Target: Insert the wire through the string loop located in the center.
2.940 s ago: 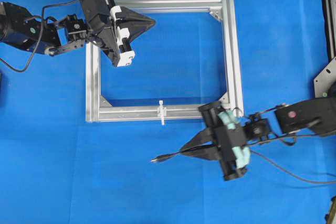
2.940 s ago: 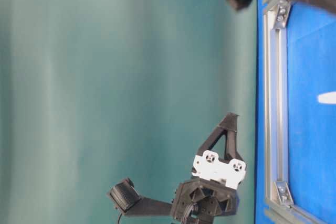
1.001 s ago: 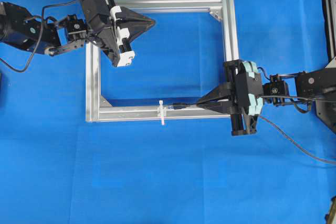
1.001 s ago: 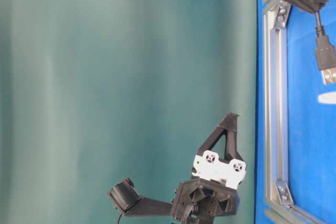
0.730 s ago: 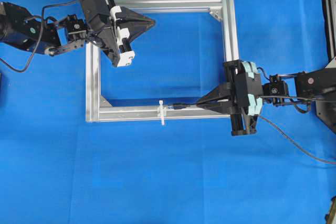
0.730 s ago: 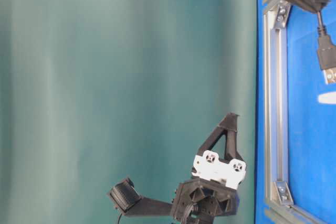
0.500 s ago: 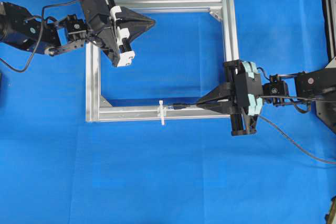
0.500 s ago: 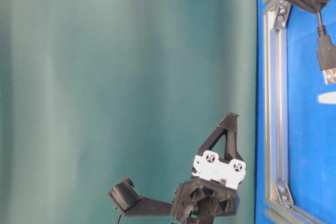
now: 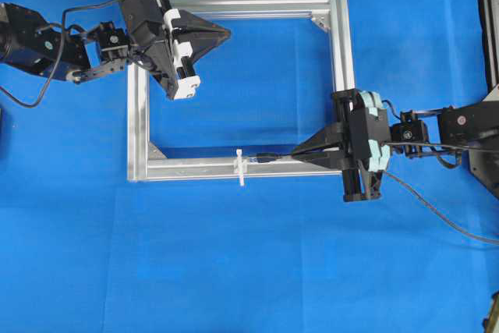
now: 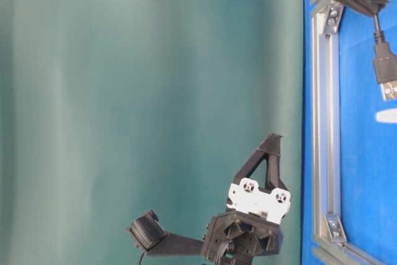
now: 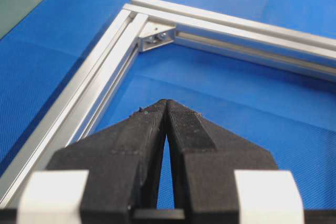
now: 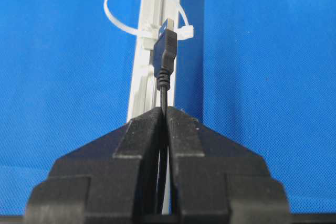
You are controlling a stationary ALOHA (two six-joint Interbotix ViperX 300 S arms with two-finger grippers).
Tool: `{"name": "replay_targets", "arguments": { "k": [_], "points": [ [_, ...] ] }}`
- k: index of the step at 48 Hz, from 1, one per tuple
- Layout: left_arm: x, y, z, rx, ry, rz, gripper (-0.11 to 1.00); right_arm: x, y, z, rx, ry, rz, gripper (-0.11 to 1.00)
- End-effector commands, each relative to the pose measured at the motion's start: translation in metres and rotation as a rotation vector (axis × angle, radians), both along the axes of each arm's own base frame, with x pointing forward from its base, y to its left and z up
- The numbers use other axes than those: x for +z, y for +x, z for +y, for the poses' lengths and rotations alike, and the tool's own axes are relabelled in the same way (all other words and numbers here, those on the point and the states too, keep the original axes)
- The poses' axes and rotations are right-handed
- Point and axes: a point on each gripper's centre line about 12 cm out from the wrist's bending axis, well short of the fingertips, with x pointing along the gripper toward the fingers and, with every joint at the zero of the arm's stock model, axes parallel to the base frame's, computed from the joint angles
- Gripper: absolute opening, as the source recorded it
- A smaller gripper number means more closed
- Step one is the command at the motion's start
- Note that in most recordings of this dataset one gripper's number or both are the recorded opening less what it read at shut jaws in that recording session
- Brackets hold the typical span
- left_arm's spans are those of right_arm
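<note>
The right gripper (image 12: 163,109) is clamped on the wire (image 12: 165,56), its plug tip just before the white string loop (image 12: 144,9) on the aluminium frame (image 9: 337,52), while the left gripper (image 11: 166,103) hangs closed, empty.

frame (image 9: 337,76): brushed silver aluminium, satin sheen | desk (image 9: 249,271): covered in matt blue woven cloth, fine grain seen | string loop (image 12: 137,4): smooth white plastic | wire (image 12: 164,59): matt black moulded plug, metallic tip | right end effector (image 12: 163,113): fingers of rough matt black plastic
</note>
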Motion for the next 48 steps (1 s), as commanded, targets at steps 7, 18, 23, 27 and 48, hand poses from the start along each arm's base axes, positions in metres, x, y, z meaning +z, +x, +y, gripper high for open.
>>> {"name": "replay_targets", "arguments": {
  "k": [7,18,23,27,48],
  "points": [
    [0.015,0.002,0.0,-0.004,0.012,-0.041,0.0,0.007,0.004,-0.001,-0.004,0.003,-0.032,-0.03],
    [0.015,0.002,0.0,-0.004,0.014,-0.042,0.0,0.007,0.004,-0.001,-0.003,0.002,-0.032,-0.03],
    [0.015,0.002,-0.001,-0.005,0.014,-0.041,0.0,0.007,0.004,-0.001,-0.003,0.002,-0.029,-0.03],
    [0.015,0.002,0.0,-0.004,0.014,-0.042,0.0,0.007,0.005,-0.001,-0.003,0.002,-0.031,-0.03],
    [0.015,0.002,-0.001,-0.005,0.014,-0.042,0.0,0.002,0.032,0.001,-0.002,0.001,-0.026,-0.03]
  ]
}}
